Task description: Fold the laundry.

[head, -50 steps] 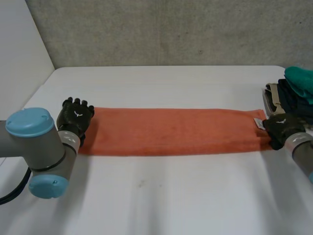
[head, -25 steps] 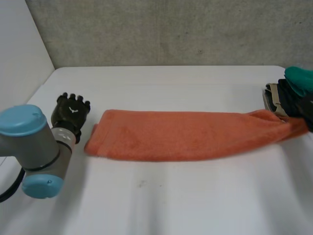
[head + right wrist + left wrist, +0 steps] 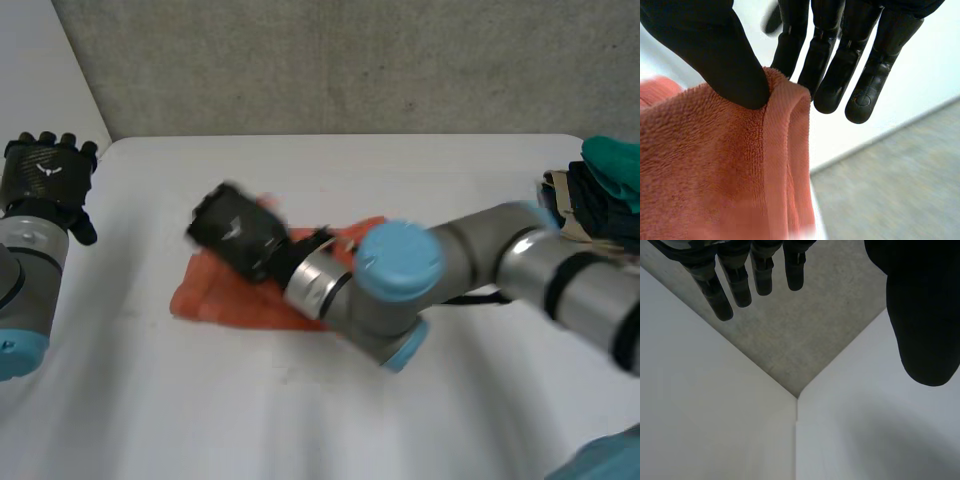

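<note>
An orange towel (image 3: pixel 215 292) lies at the table's left middle, doubled over on itself. My right arm reaches across the table, and my right hand (image 3: pixel 235 232) hovers above the towel's left part. In the right wrist view that right hand (image 3: pixel 715 45) pinches the towel's hemmed end (image 3: pixel 715 165) between its thumb and fingers. My left hand (image 3: pixel 45 185) is lifted beyond the table's left edge, well apart from the towel. In the left wrist view the left hand (image 3: pixel 920 310) has straight fingers (image 3: pixel 735 280) and holds nothing.
A pile of clothes (image 3: pixel 605 190), teal, dark and beige, sits at the table's right edge. The white table (image 3: pixel 400 170) ends at a grey wall behind. My right arm's wrist (image 3: pixel 400 265) hangs low over the table's middle.
My right hand has lifted the towel's right end and carried it across to the left, over the other end. My left hand has drawn back from the towel's left end, up and leftward.
</note>
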Robot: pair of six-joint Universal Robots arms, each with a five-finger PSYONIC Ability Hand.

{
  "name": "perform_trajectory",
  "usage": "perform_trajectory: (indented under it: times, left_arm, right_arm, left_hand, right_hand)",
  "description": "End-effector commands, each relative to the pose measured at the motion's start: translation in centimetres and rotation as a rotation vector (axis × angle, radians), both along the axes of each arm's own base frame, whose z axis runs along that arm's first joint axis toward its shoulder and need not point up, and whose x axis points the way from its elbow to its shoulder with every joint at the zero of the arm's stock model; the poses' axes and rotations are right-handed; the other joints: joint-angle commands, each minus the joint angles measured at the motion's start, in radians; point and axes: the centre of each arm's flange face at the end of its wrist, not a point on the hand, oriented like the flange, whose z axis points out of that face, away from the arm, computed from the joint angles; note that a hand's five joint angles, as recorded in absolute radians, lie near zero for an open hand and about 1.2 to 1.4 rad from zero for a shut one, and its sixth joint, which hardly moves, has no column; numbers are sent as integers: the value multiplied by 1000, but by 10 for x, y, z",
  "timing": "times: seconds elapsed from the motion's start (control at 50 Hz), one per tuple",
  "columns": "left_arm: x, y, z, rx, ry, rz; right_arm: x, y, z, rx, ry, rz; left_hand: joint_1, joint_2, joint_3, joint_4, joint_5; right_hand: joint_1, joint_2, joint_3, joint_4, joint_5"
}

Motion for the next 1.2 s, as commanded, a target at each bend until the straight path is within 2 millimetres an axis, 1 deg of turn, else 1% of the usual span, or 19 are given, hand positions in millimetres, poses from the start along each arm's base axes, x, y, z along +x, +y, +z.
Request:
perform_trajectory:
  times: [0.02, 0.04, 0.06, 0.1, 0.18, 0.2, 0.24, 0.26, 0.32, 0.38, 0.42, 0.56, 0.64, 0.76, 0.92, 0.98, 1.02, 1.08, 1.2]
  left_arm:
    - [-3, 3, -10, 32, -7, -14]
    - [-4, 4, -11, 35, -7, -17]
    - [-5, 5, -12, 38, -8, -18]
    - [-6, 5, -13, 40, -8, -24]
    - [-16, 9, -16, 47, -10, -54]
    - [-24, 13, -16, 46, -10, -78]
    - [-33, 18, -15, 44, -9, -107]
    - [-37, 21, -15, 44, -9, -121]
    - [-54, 32, -15, 44, -9, -178]
    - [-70, 43, -17, 50, -10, -247]
    - [-81, 49, -22, 60, -13, -294]
    - [-94, 41, -54, 131, -45, -314]
    - [-96, 29, -71, 165, -54, -299]
    - [-90, 26, -84, 238, -80, -233]
    - [-85, 31, -89, 270, -107, -182]
    - [-85, 35, -89, 277, -110, -185]
    - [-90, 42, -89, 283, -110, -206]
    - [-95, 49, -82, 266, -107, -226]
    - [-97, 58, -48, 185, -69, -240]
  right_arm:
    - [20, 29, -44, 87, 37, 72]
    - [18, 26, -45, 96, 36, 33]
    - [17, 22, -44, 101, 33, 0]
    - [14, 17, -37, 104, 21, -59]
    - [1, 11, 7, 103, -43, -200]
    - [-10, 8, 27, 106, -69, -258]
    - [-25, -1, 42, 122, -89, -323]
    - [-43, -11, 52, 152, -102, -388]
    - [-74, -20, 57, 247, -79, -479]
    - [-93, -23, 52, 333, -37, -528]
    - [-111, -27, 40, 427, 26, -583]
    - [-149, -32, 6, 665, 150, -717]
    - [-156, -32, -11, 725, 173, -741]
    - [-158, -32, -18, 749, 175, -747]
    - [-157, -34, -26, 775, 138, -747]
    - [-157, -35, -34, 773, 135, -750]
    - [-159, -36, -37, 775, 134, -753]
    - [-167, -40, -38, 783, 131, -772]
    - [-193, -35, -42, 821, 167, -828]
  left_hand:
    - [-17, -25, -33, -27, -45]
    - [-17, -25, -33, -27, -45]
    - [-17, -26, -34, -27, -46]
    - [-17, -26, -34, -27, -46]
    - [-17, -25, -33, -27, -45]
    - [-17, -25, -33, -27, -45]
    - [-17, -25, -33, -27, -45]
    - [-17, -25, -33, -27, -45]
    - [-17, -25, -33, -27, -45]
    - [-17, -25, -33, -27, -45]
    - [-17, -25, -33, -27, -45]
    - [-8, -17, -24, -18, -36]
    - [10, 1, -6, 0, -18]
    - [10, 1, -6, 0, -18]
    - [1, -8, -15, -9, -27]
    - [-5, -14, -21, -15, -33]
    - [-8, -17, -24, -18, -36]
    - [-11, -19, -27, -21, -39]
    - [-14, -22, -30, -24, -42]
  right_hand:
    - [172, -19, -31, -38, -7]
    - [-656, -847, -859, -866, -835]
    - [-807, -997, -1010, -1017, -985]
    - [-807, -997, -1010, -1017, -985]
    - [-807, -997, -1010, -1017, -985]
    - [-807, -997, -1010, -1017, -985]
    - [-807, -997, -1010, -1017, -985]
    - [-807, -997, -1010, -1017, -985]
    - [-807, -997, -1010, -1017, -985]
    - [-807, -997, -1010, -1017, -985]
    - [-807, -997, -1010, -1017, -985]
    - [-807, -997, -1010, -1017, -985]
    - [-685, -876, -888, -896, -864]
    - [-509, -700, -712, -719, -688]
    - [-230, -421, -433, -441, -409]
    - [66, -125, -137, -145, -113]
    - [413, 222, 210, 203, 234]
    - [415, 224, 212, 205, 236]
    - [415, 224, 212, 205, 236]
